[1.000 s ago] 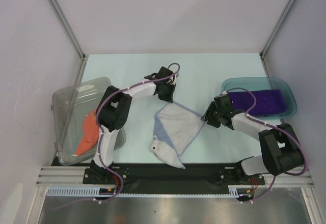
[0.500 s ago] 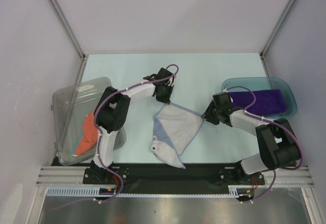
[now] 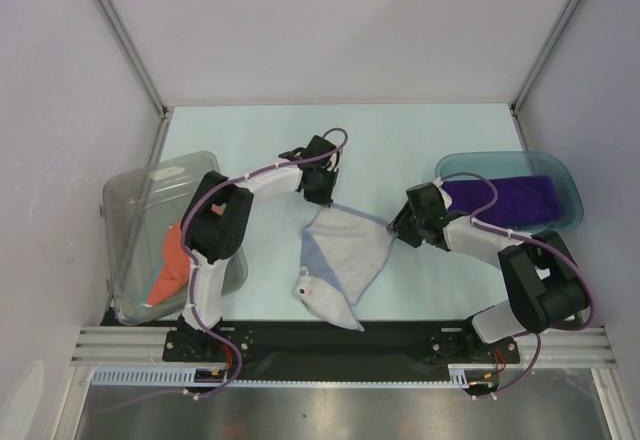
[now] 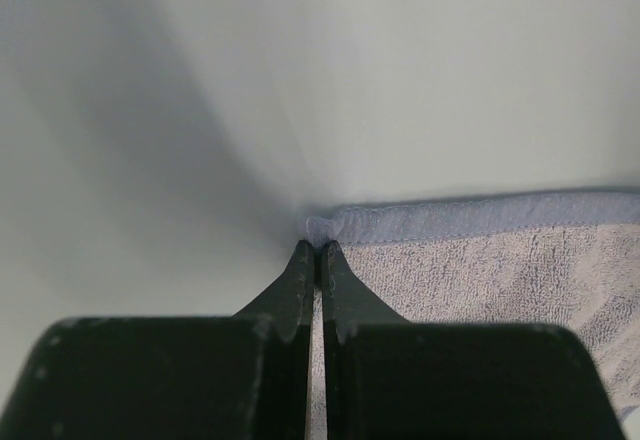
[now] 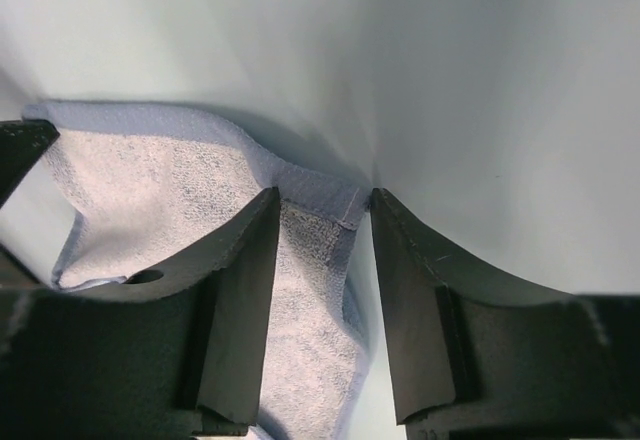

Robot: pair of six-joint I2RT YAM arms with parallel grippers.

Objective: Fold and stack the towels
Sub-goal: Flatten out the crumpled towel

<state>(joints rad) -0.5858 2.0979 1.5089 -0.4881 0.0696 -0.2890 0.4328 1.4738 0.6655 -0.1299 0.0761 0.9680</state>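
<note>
At table centre lies the light blue towel point(image 3: 345, 255), loosely spread. Left gripper point(image 4: 319, 248) clenched on its far corner. Right gripper point(image 5: 320, 200) jaws apart, straddling the right corner, not pinching. Risk: closing catches only the hem, so the corner slips and the fold skews.

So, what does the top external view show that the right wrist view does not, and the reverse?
Only the top view: the clear bin holding an orange towel, the teal tray holding a purple towel, and the left gripper at the far corner of the light blue towel. Only the right wrist view: the right gripper, jaws apart around that towel's corner, not clamped. Both: the light blue towel on the table.
</note>
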